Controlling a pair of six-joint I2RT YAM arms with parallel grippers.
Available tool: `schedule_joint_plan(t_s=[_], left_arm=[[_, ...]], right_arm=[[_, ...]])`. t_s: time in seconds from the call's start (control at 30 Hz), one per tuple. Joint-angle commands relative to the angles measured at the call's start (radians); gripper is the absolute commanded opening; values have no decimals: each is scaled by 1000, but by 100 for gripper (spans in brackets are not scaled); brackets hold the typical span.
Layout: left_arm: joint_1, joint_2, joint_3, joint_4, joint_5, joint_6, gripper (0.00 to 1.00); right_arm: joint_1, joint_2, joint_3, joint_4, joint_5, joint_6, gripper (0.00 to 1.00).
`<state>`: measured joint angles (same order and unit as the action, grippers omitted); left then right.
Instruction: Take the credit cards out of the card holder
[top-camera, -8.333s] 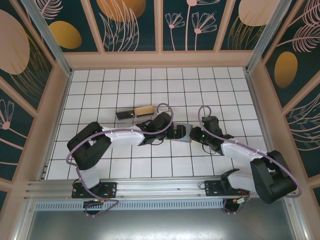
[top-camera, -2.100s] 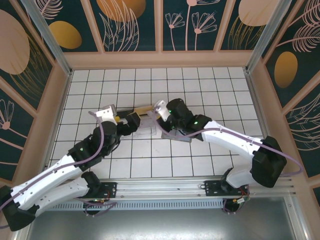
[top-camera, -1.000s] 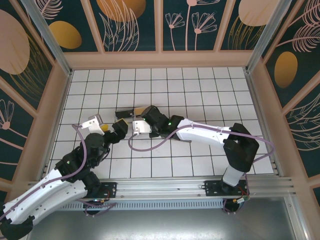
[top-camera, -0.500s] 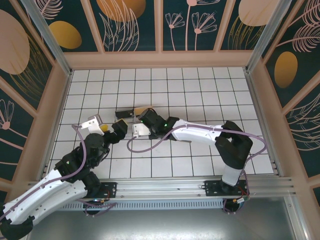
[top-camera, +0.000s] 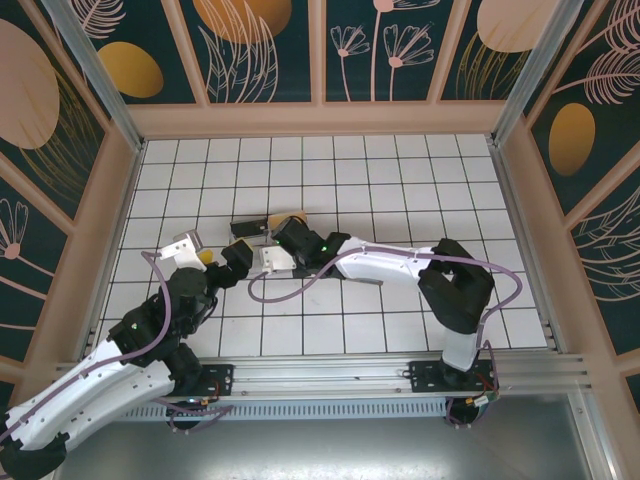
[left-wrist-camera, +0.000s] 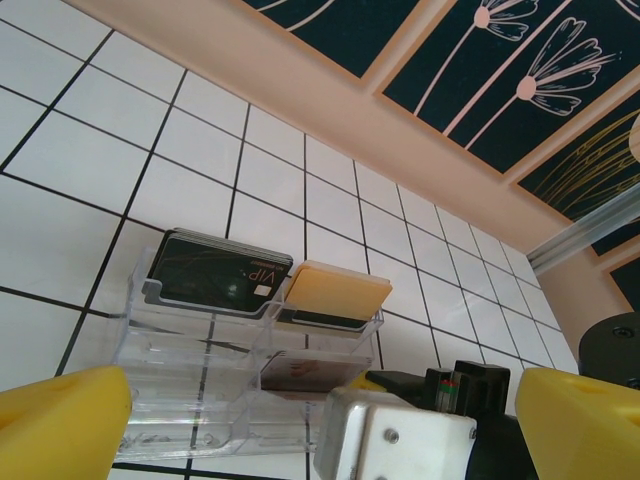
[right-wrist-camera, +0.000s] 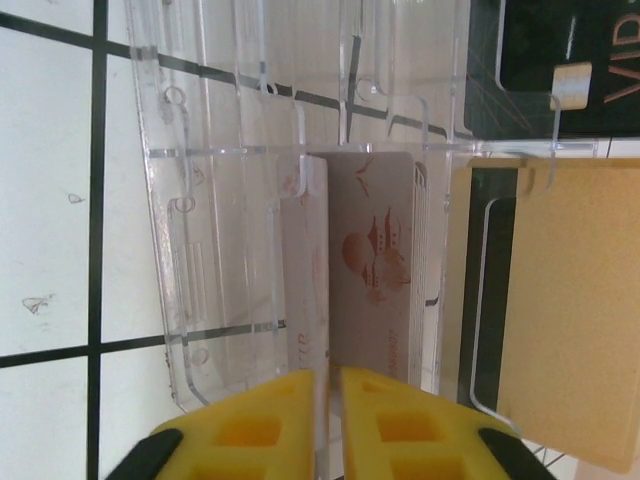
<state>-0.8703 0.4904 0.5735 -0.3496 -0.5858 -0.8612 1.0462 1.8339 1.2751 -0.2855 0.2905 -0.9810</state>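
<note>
Probably light, stiff and slick, the credit cards (right-wrist-camera: 370, 270) are slotted in the clear card holder (right-wrist-camera: 200, 200) mid-frame on the tabletop (right-wrist-camera: 50, 200) and best nipped by an exposed edge; right jaws nearly together there, grip can't be told, left jaws spread wide.

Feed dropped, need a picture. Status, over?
Left hand open, short of the card holder. Right hand nearly closed at the edge of a pale card, grip unconfirmed. Black card and tan card seated at back. Path unobstructed.

Cards (left-wrist-camera: 214, 280) in the card holder (left-wrist-camera: 196, 372) on the table (top-camera: 400, 180), right claw (right-wrist-camera: 325, 386) at its near edge.
</note>
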Motion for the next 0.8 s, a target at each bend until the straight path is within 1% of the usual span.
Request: schedule_joint_plan(t_s=[0.0,0.1,0.27,0.53,0.77], left_arm=[[2,-10,-14,-11,-16,-2,99],[2,-9,-20,-2,-9,1,99],[2,-6,-26,3,-6,-1,99],[2,-13,-28,1,-3,0,99],[2,-16,-32,1,-2,1,99]], right_arm=[[-8,14,36,6,4,27,27],[-12,14,35,15,12,33,32],[-13,24,30,38,34,37,35],[-15,63,31,104,111,56,38],[-27,65,47,135,147,76,39]])
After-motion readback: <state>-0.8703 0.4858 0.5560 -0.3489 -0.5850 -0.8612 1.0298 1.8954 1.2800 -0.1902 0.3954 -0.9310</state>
